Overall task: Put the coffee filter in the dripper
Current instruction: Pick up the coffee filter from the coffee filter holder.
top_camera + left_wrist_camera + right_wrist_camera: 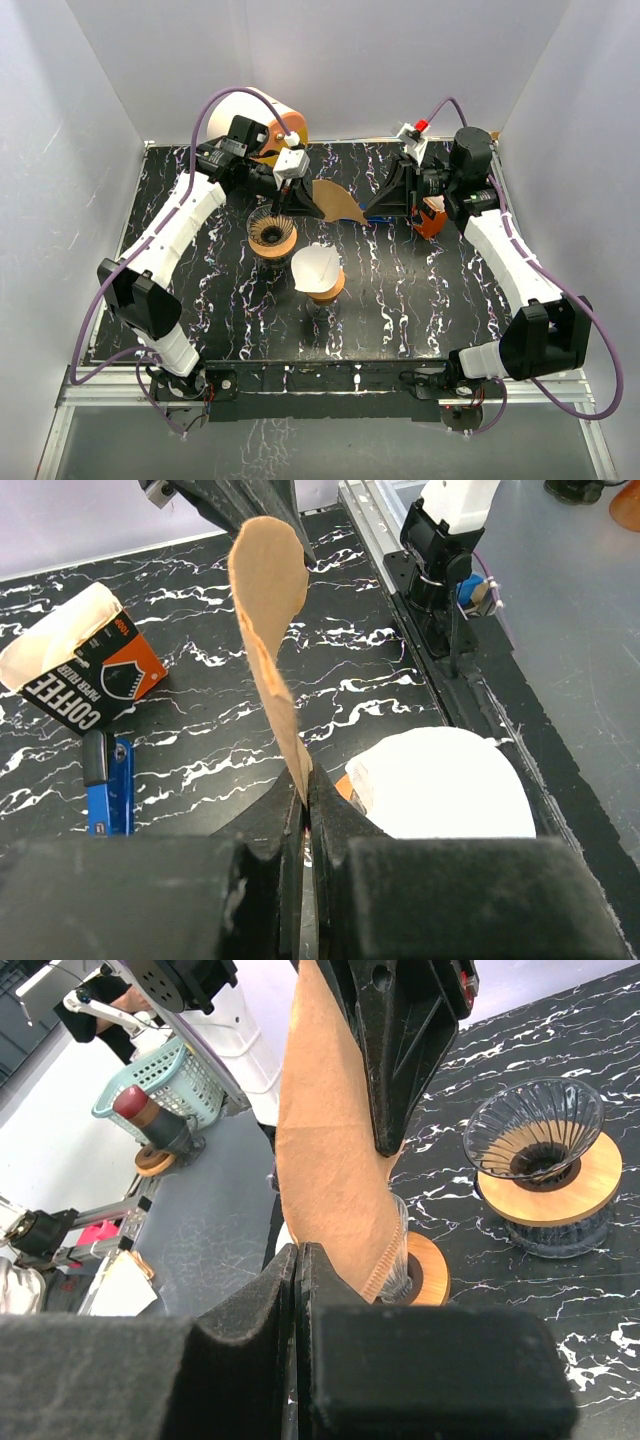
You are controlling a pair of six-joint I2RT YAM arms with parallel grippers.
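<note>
A brown paper coffee filter hangs in the air between both arms, over the back middle of the table. My left gripper is shut on its left edge, and in the left wrist view the filter rises edge-on from that gripper. My right gripper is shut on the opposite corner; the filter fills the right wrist view above it. The empty glass dripper on its wooden ring stands just below and left of the filter, also seen as the ribbed dripper.
A second dripper holding a white filter stands nearer the front; its white filter lies right of my left fingers. An orange-and-black coffee filter box lies under the right arm, with a blue tool beside it. A large roll stands at the back.
</note>
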